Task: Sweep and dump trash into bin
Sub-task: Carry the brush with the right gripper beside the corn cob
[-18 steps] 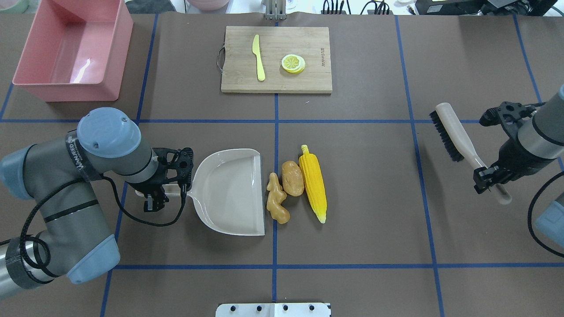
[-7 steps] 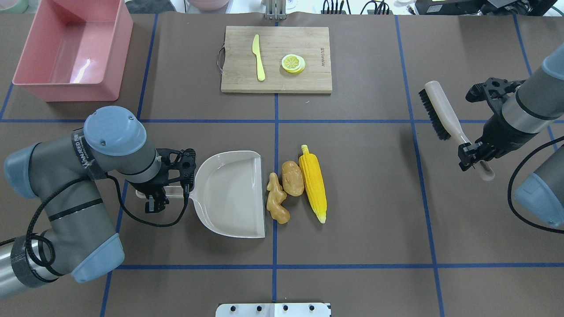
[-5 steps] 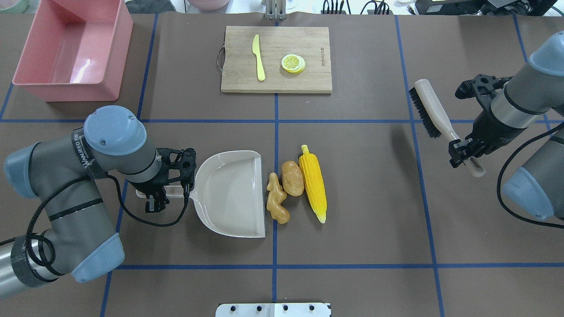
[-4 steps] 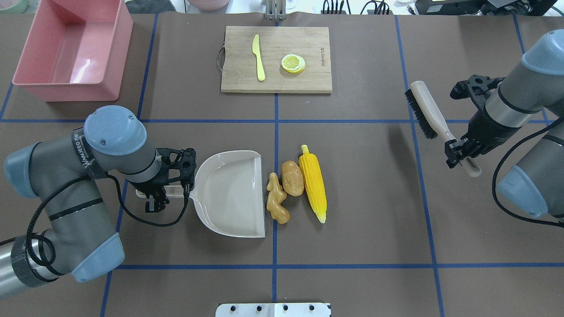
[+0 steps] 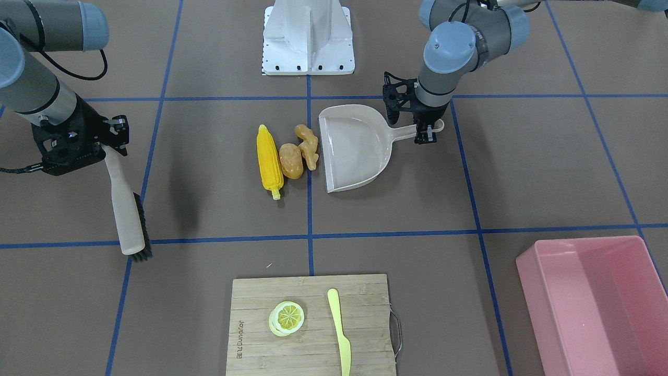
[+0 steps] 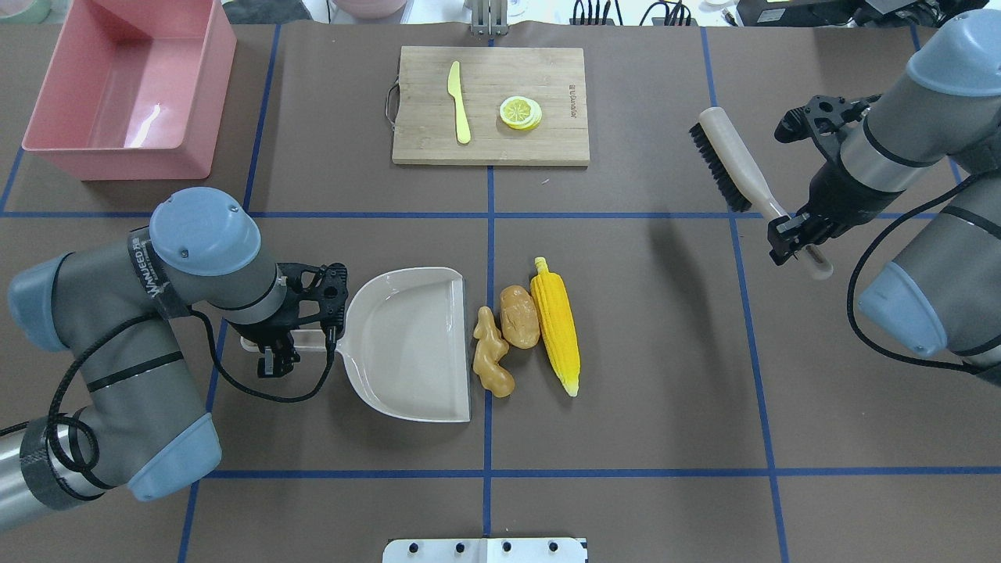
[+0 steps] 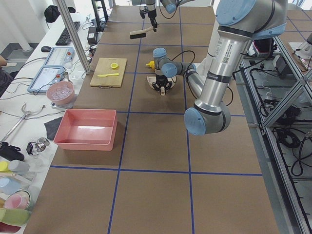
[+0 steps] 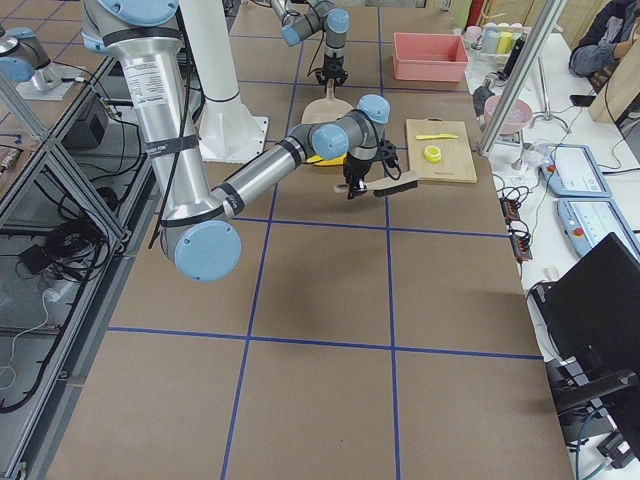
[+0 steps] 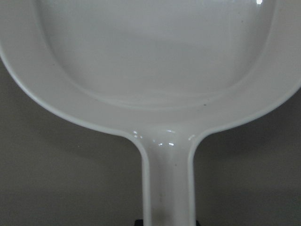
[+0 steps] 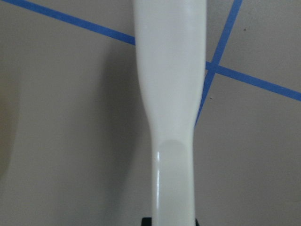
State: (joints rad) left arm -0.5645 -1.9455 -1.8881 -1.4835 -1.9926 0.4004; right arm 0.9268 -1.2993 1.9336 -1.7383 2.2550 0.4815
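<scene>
The pink bin ran off the bottom and right edges of the front view. The yellow knife lost its tip at the bottom edge there too. The left wrist view cut off the front of the dustpan. The right wrist view showed only the handle of the brush, with its bristles hidden. From the left end, the corn was too tiny to see well.

You have a brown, blue-taped table bearing a pink plastic tub, wooden cutting board, beige dustpan, yellow corn cob, orange-brown potato and tan ginger root.
</scene>
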